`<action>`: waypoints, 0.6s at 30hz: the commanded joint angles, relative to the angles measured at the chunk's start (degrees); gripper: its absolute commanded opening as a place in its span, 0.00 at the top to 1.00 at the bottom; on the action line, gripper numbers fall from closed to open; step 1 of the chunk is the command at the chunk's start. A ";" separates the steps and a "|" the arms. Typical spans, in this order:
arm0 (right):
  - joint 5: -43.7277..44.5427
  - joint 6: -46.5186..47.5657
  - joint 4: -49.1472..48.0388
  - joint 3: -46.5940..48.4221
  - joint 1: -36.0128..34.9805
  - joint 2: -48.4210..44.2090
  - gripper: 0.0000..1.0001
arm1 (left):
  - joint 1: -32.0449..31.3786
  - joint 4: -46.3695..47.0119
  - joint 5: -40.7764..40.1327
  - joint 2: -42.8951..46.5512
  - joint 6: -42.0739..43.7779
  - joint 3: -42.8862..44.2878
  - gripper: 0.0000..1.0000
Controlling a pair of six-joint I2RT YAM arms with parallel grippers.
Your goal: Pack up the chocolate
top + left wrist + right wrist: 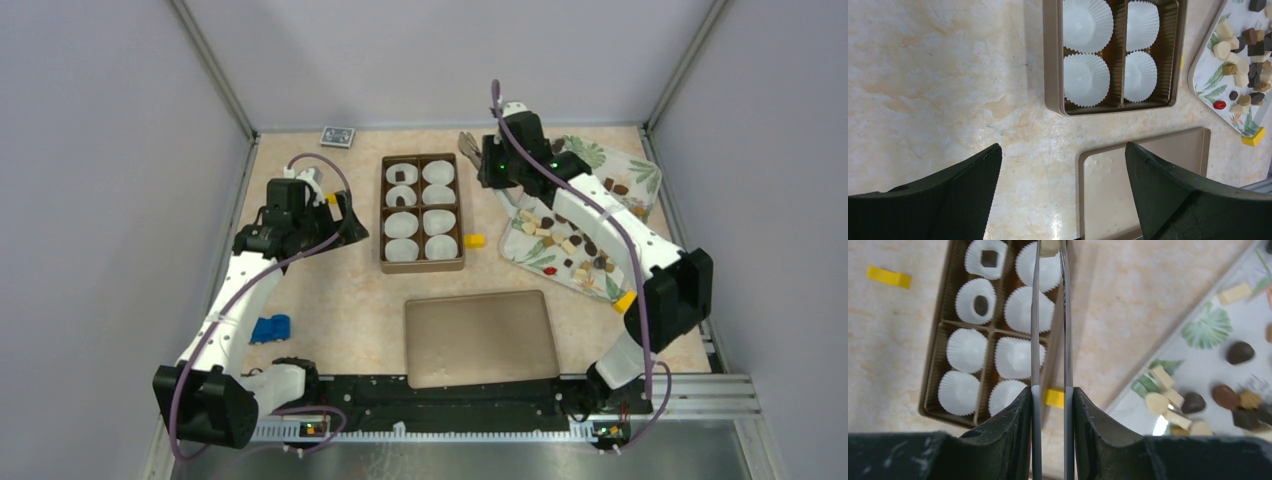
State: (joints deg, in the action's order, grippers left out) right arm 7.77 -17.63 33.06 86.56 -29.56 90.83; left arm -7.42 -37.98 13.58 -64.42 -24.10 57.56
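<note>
right pincer (1049, 392) clamping tongs (1035, 340), tongs pinching cream chocolate (1049, 247) at box (934, 365) far corner; left pincer (1063, 147) hanging wide apart.

We are looking at a beige marbled table (330, 290). A brown box (384, 215) is sitting mid-table, and a lid (480, 337) is lying nearer the arms. A leaf-print tray (590, 155) is resting at right. One yellow block (473, 240) is lying just beside the box and another (624, 302) at the tray's near corner. A blue thing (271, 328) is lying at left and a dark card (338, 136) at the far edge.
</note>
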 commanded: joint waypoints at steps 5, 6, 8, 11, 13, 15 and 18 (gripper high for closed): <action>-1.66 -0.70 -4.32 13.74 -4.33 15.39 0.92 | 0.21 -1.36 -3.98 2.34 0.98 3.61 0.03; -1.22 -0.79 -3.97 14.85 -4.43 16.92 0.92 | 0.21 -1.69 -4.44 2.82 1.19 3.78 0.03; -1.07 -1.14 -4.24 15.45 -4.45 18.81 0.92 | 0.21 -1.63 -5.65 4.15 1.86 3.84 0.03; -0.69 -1.38 -4.27 15.35 -4.45 20.55 0.90 | 0.21 -1.55 -7.29 5.26 2.59 3.61 0.03; -0.14 -1.39 -4.85 14.66 -4.45 20.89 0.90 | 0.21 -1.94 -7.24 5.08 2.57 3.61 0.03; 0.53 -1.36 -5.26 14.10 -4.45 21.27 0.90 | 0.21 -2.24 -6.38 4.70 2.56 3.25 0.03; 1.41 -1.21 -6.10 13.54 -4.45 21.78 0.90 | 0.21 -2.44 -5.13 4.11 3.18 2.98 0.03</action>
State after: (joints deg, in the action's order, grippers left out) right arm 6.96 -18.28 30.94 98.39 -33.87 113.38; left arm -7.42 -40.42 7.88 -60.18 -22.31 59.16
